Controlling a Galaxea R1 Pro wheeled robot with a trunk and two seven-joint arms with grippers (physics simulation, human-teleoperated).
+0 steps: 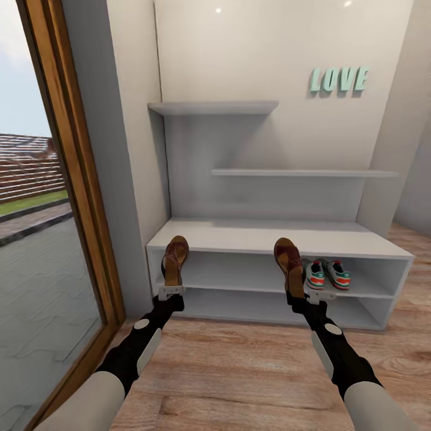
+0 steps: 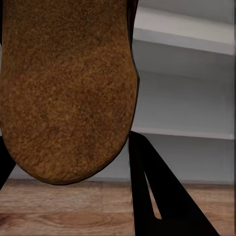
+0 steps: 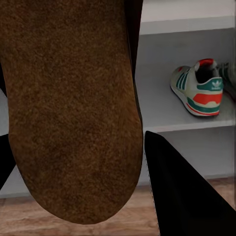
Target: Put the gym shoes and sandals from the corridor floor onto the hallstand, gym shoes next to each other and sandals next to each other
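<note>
Bright, even rendered light w/ two ceiling-lamp glints on wall [image 1: 281,54] at frame top, soft shadows under shelves, wrist views blurry close-up.

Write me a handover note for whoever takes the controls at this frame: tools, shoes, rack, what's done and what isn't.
Left tool: shut on the left sandal, held toe-up in front of the hallstand, at its left end.
Right tool: shut on the right sandal, also toe-up, near the rack's middle.
Gym shoes: both side by side on the upper open shelf, right part.
Done: sneakers are on the rack, next to each other; both sandals are lifted off the corridor floor.
Left: set both sandals on the rack next to each other. They are held well apart now, so bring them together before releasing.
</note>
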